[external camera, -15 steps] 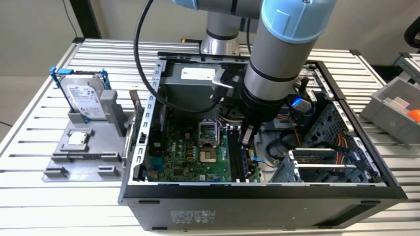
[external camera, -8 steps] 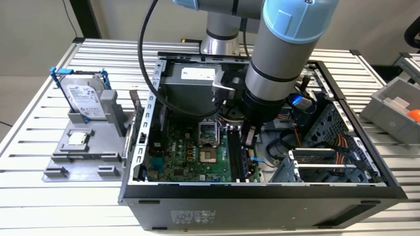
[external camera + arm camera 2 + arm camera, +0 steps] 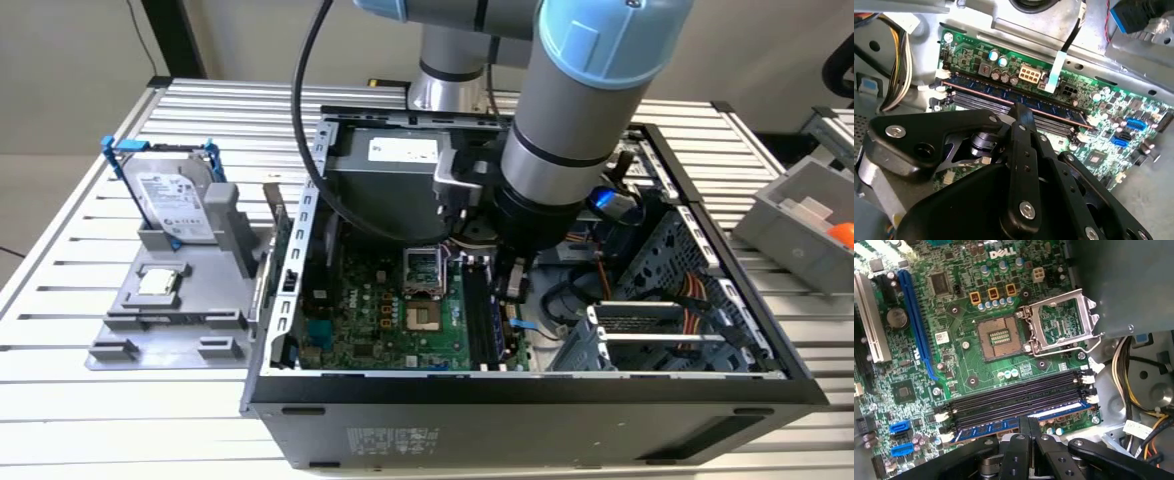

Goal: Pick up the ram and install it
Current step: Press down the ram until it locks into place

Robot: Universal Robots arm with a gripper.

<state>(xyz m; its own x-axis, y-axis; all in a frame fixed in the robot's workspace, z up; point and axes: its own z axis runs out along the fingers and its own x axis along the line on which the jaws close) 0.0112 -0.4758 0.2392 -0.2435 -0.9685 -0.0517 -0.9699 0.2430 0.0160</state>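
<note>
An open computer case (image 3: 534, 400) sits on a table (image 3: 120, 420) of ribbed metal slats, with a pale wall behind it. Toward the exterior view's left, a grey holder (image 3: 174, 310) on the table carries a silver hard drive (image 3: 174, 205) in a blue frame and a small square silver chip (image 3: 158, 283). A grey bin (image 3: 801, 215) stands toward the exterior view's right. The arm (image 3: 581, 120) reaches down into the case over the green motherboard (image 3: 387, 320).

The gripper (image 3: 511, 285) hangs low over the memory slots (image 3: 1019, 400) beside the open processor socket (image 3: 1059, 325). The ram (image 3: 1014, 97) sits in the outermost slot, standing on its long edge and running the length of the black slots. In both wrist views the black fingers (image 3: 1021, 135) meet in a narrow tip just above the middle of the stick's top edge. The fingers look drawn together, with nothing gripped between them; whether the tip actually touches the stick cannot be told.

The ram (image 3: 1004, 426) is a long, thin board, blue-green, with a row of dark chips along its face. White clips stand at the ends of the slots; whether they have closed on the stick cannot be told.
</note>
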